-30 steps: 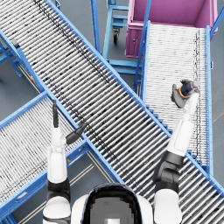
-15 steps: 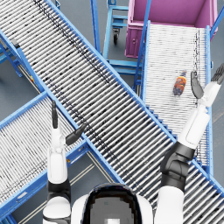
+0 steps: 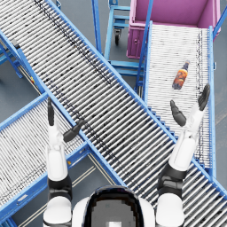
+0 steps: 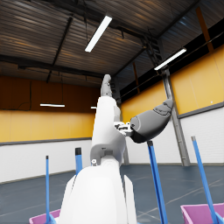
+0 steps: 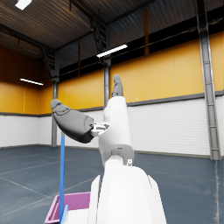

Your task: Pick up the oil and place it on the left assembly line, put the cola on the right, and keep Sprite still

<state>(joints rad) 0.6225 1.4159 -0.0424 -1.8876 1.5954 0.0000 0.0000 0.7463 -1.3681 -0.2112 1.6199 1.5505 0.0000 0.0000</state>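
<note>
The fingers (image 3: 204, 96) of the right hand (image 3: 191, 110) are spread wide and released, grasping nothing, at the middle right of the head view. A little above them in the picture the cola bottle (image 3: 180, 76) lies on its side on the rollers of the right assembly line (image 3: 162, 48), apart from the hand. Its body looks orange-brown with a dark cap; the label seems too small to read. At the upper right a pink bin (image 3: 177, 11) stands at the end of this line. The left hand (image 3: 57, 127), at the lower left, is also released and empty, near the blue rail of the left assembly line (image 3: 22, 150).
</note>
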